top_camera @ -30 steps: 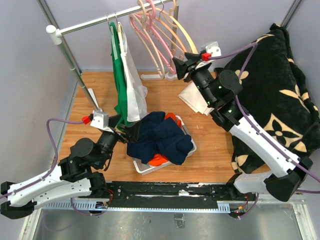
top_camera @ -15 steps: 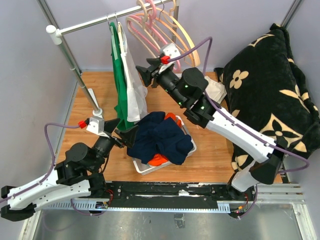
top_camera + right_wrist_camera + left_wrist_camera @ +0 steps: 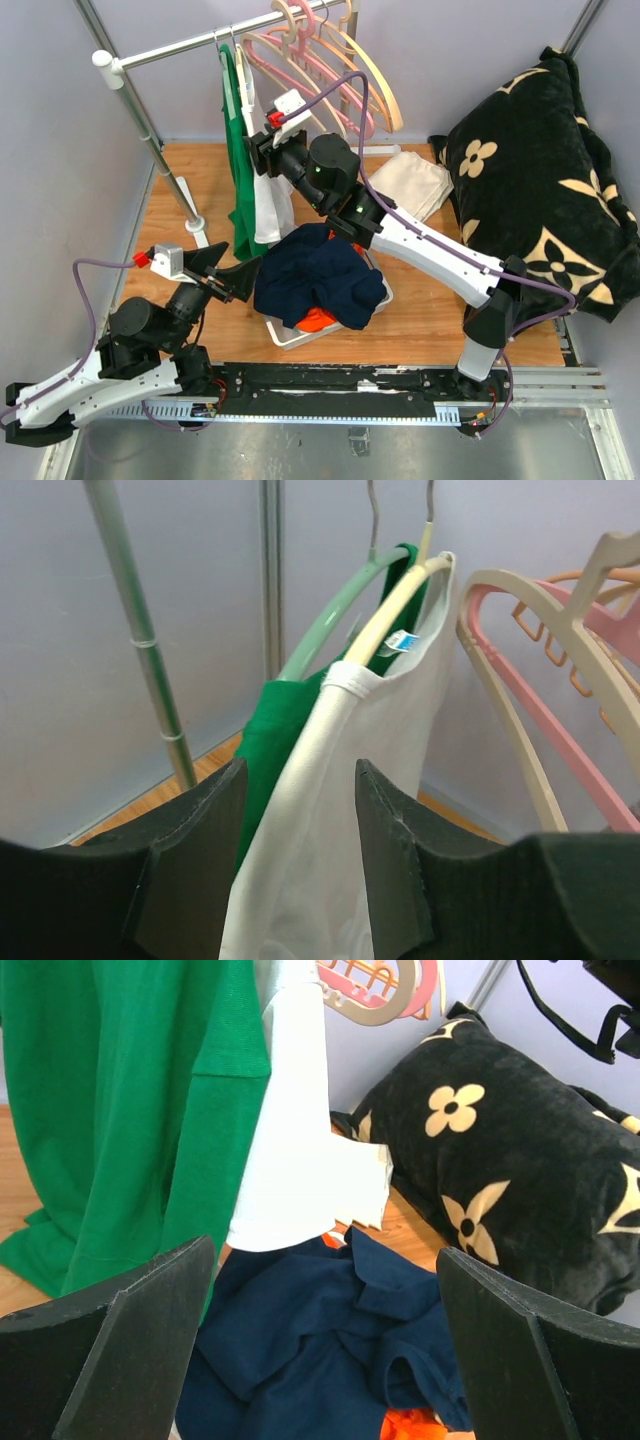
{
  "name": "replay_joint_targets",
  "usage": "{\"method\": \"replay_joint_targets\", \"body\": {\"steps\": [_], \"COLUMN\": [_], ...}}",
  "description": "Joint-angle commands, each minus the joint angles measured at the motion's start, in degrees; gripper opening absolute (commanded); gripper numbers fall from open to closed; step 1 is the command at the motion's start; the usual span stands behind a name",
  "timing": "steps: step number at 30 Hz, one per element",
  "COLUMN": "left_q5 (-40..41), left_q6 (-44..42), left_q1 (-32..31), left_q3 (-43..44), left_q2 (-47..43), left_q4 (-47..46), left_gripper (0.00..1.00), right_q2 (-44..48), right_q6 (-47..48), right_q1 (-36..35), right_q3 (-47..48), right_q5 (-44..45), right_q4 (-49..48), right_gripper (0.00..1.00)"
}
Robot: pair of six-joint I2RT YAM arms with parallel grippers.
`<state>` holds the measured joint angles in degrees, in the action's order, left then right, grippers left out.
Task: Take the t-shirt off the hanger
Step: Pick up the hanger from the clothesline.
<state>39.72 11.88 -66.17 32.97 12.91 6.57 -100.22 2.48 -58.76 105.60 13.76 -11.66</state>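
A white t-shirt (image 3: 268, 190) hangs on a cream hanger (image 3: 395, 605) from the rail, beside a green t-shirt (image 3: 238, 170) on a pale green hanger (image 3: 330, 610). My right gripper (image 3: 262, 152) is up at the white shirt's shoulder. In the right wrist view its jaws (image 3: 300, 770) stand apart, with the shirt's shoulder seam (image 3: 340, 810) in the gap between them and no pinch showing. My left gripper (image 3: 240, 272) is low, left of the basket and wide open. In the left wrist view it (image 3: 325, 1255) faces the white shirt's hem (image 3: 300, 1160) and holds nothing.
A white basket (image 3: 285, 335) holds a navy garment (image 3: 320, 275) and something orange. Empty pink and wooden hangers (image 3: 330, 70) hang to the right on the rail. A folded cream cloth (image 3: 415, 180) lies on the wood. A black flowered blanket (image 3: 540, 170) fills the right side. The rack's pole (image 3: 150, 130) slants at left.
My right arm has swung left from beside the folded cloth, past the empty hangers, to the white t-shirt's shoulder. My left gripper has drawn back a little toward the left.
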Motion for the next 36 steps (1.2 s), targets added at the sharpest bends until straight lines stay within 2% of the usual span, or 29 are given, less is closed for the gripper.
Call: {"method": "replay_joint_targets", "body": {"steps": [1,17,36], "left_q5": [-0.44,0.18,0.52], "left_q6": [0.71,0.52,-0.22], "left_q1": [-0.46,-0.45,-0.45], "left_q3": [-0.58,-1.13,-1.29], "left_q2": [-1.32,-2.36,-2.31], "left_q4": [0.89,0.84,0.2], "left_gripper": [0.97,0.97,0.97], "right_q2": [-0.84,-4.23,-6.55], "right_q6": [1.1,1.6,0.25], "right_q1": [-0.92,-0.27,2.33], "right_q3": [3.24,6.57,9.75], "right_q5": [4.29,8.88,8.86], "right_q4": [0.46,3.98,6.87], "right_gripper": [0.48,0.46,0.38]}}
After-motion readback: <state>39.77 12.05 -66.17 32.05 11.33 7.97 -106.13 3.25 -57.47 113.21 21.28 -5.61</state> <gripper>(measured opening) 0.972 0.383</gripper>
